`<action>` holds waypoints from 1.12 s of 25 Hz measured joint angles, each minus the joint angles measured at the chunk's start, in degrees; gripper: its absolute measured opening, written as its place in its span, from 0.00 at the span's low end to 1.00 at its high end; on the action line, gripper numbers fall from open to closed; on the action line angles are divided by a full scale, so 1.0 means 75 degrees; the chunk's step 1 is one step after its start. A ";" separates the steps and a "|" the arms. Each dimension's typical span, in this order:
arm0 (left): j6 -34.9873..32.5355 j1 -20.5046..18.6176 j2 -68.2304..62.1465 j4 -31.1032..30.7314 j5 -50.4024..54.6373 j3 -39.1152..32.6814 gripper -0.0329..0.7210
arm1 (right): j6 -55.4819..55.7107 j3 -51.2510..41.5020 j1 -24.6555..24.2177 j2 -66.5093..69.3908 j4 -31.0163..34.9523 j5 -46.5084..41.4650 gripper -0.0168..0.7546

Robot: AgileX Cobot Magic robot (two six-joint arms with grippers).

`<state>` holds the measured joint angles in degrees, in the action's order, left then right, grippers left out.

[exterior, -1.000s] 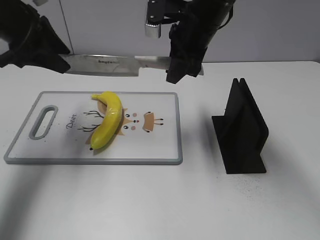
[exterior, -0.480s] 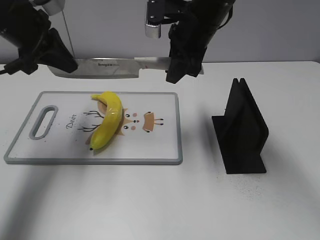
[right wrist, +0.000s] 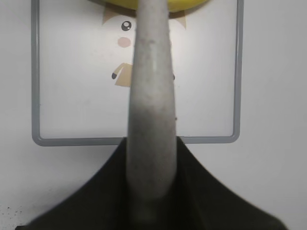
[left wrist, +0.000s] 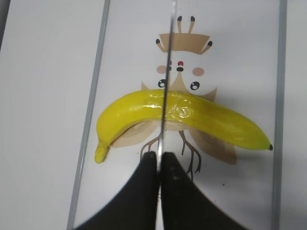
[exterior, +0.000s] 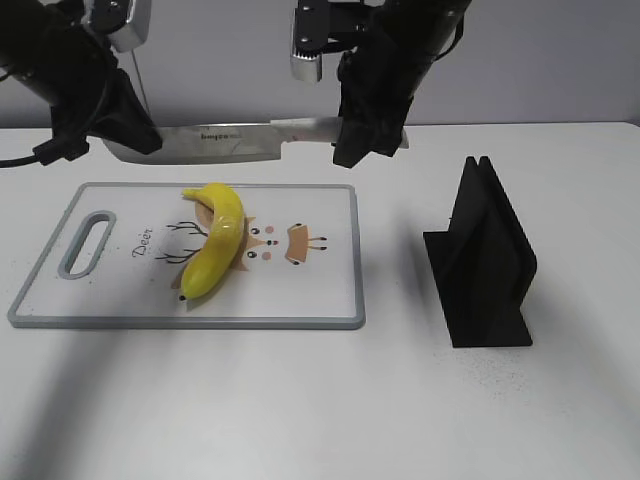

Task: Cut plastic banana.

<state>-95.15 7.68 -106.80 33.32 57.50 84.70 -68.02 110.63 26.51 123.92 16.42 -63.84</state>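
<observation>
Below, plastic banana (on board), right hand above.

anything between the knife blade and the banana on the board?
Nothing visible. The knife, held at both ends by the left hand and right hand, hangs in open air above the plastic banana on the cutting board.

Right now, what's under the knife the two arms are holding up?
The plastic banana lies below the knife, untouched, on the cutting board. Part of the board's deer print shows; the rest is hidden under the banana.
</observation>
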 joint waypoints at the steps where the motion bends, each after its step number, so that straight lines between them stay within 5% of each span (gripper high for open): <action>1: -0.0006 0.0000 -0.0055 -0.0019 -0.0035 0.0000 0.05 | 0.0000 -0.0001 0.0000 0.0065 0.0000 0.0035 0.26; 12: -0.0050 0.0009 -0.1926 0.0078 -0.0701 0.0037 0.05 | -0.0017 0.0015 -0.0019 0.1539 -0.0060 0.0607 0.26; 28: -0.0086 0.0164 -0.2281 0.0102 -0.0786 0.0149 0.04 | -0.0057 0.0078 -0.0046 0.1824 -0.0153 0.0549 0.26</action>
<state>-95.80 8.91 -123.91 34.08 51.60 85.81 -68.44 111.22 26.17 137.60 15.28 -59.72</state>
